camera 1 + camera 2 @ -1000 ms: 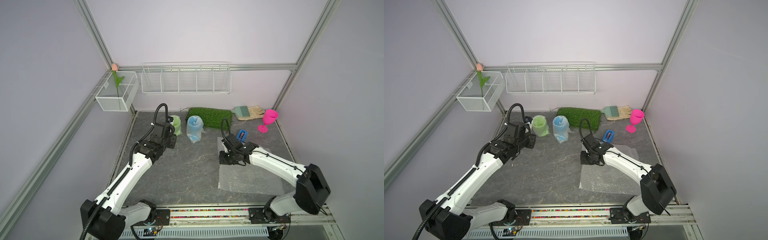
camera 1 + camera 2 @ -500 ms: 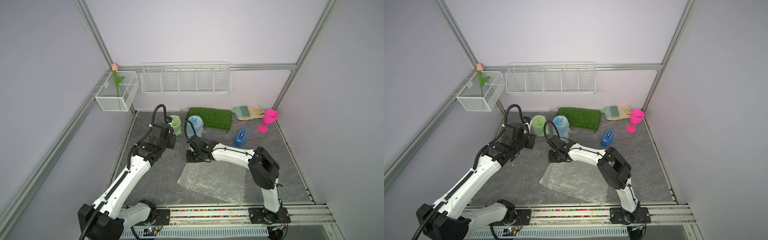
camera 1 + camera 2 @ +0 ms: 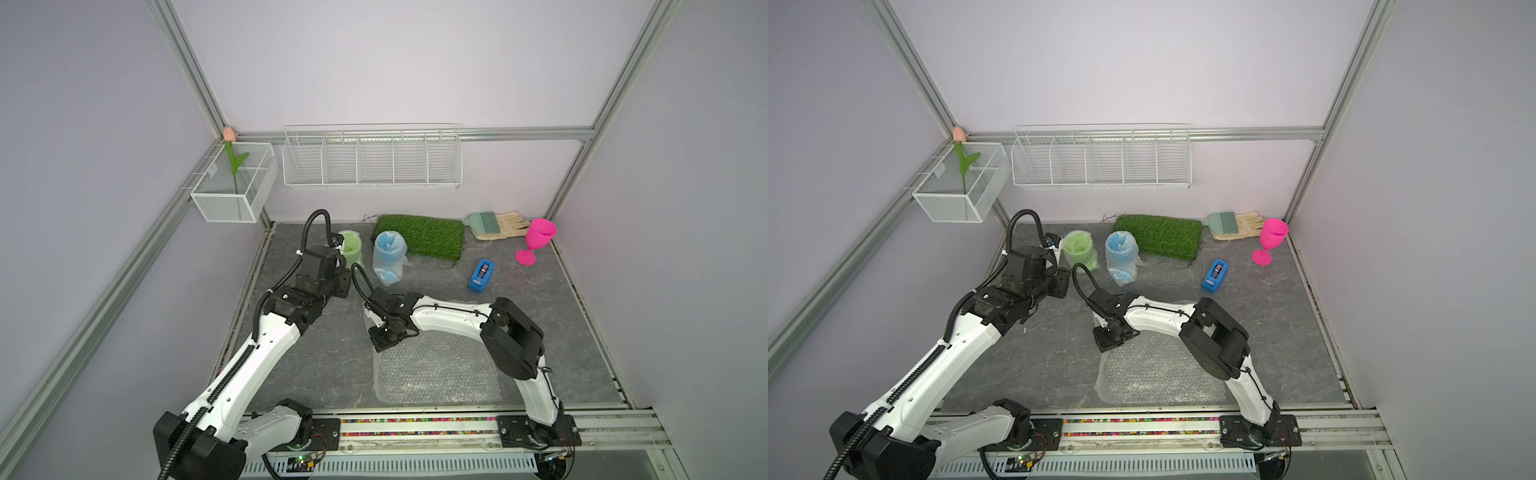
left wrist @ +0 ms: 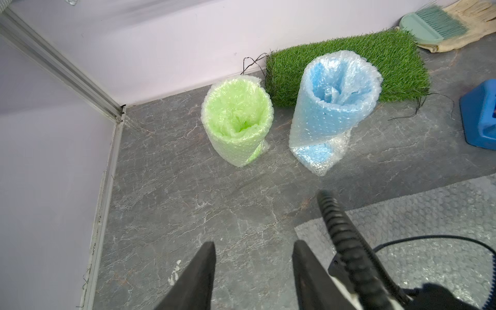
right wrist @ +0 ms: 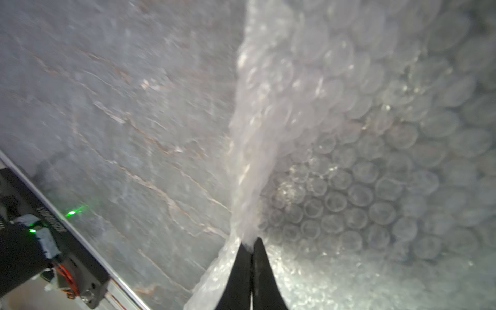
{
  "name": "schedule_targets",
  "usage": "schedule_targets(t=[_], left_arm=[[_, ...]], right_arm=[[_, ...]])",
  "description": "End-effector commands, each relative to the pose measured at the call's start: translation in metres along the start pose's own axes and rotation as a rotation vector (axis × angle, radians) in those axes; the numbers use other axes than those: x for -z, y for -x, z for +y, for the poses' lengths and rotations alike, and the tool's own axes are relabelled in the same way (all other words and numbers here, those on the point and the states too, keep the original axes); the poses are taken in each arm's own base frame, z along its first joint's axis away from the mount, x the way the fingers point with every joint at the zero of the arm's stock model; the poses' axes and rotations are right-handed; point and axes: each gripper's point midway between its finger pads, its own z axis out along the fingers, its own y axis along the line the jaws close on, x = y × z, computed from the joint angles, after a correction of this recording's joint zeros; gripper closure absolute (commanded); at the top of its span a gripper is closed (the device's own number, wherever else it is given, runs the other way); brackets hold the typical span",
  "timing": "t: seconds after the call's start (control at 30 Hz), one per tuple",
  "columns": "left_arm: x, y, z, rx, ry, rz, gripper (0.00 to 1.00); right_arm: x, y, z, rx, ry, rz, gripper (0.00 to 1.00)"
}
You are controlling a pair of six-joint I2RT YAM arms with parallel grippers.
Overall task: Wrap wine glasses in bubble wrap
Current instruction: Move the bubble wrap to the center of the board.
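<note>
A bare pink wine glass [image 3: 536, 241] stands upright at the back right. Two more wine glasses stand at the back left, each rolled in bubble wrap: a green one [image 4: 237, 120] and a blue one [image 4: 332, 107]. A loose sheet of bubble wrap [image 3: 436, 370] lies flat on the front middle of the floor. My right gripper [image 5: 251, 241] is shut on the sheet's left edge, lifting that edge. My left gripper [image 4: 253, 247] hangs open and empty above the floor, short of the two wrapped glasses.
A green grass mat [image 3: 419, 239] lies behind the blue wrapped glass. A blue tape dispenser [image 3: 481, 276] sits right of centre. A brush and glove [image 3: 494, 224] lie at the back wall. Wire baskets [image 3: 372, 160] hang on the wall.
My right gripper has dragged the bubble wrap sheet from the right side leftward to the front middle, keeping hold of its left edge. The left arm has barely moved.
</note>
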Motion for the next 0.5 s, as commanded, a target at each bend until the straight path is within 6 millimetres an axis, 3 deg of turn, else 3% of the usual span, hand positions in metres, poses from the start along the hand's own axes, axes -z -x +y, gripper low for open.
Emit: schedule_targets(t=[0.0, 0.23, 0.47], left_arm=[[-0.002, 0.004, 0.0, 0.007, -0.001, -0.008, 0.51], [-0.004, 0.002, 0.0, 0.009, -0.001, -0.002, 0.51], [-0.005, 0.001, 0.0, 0.008, 0.003, 0.003, 0.51]], right_arm=[[0.011, -0.004, -0.011, 0.075, -0.02, 0.029, 0.93], [0.006, 0.005, -0.018, 0.094, -0.051, 0.017, 0.93], [-0.004, 0.014, 0.017, 0.215, -0.031, 0.027, 0.91]])
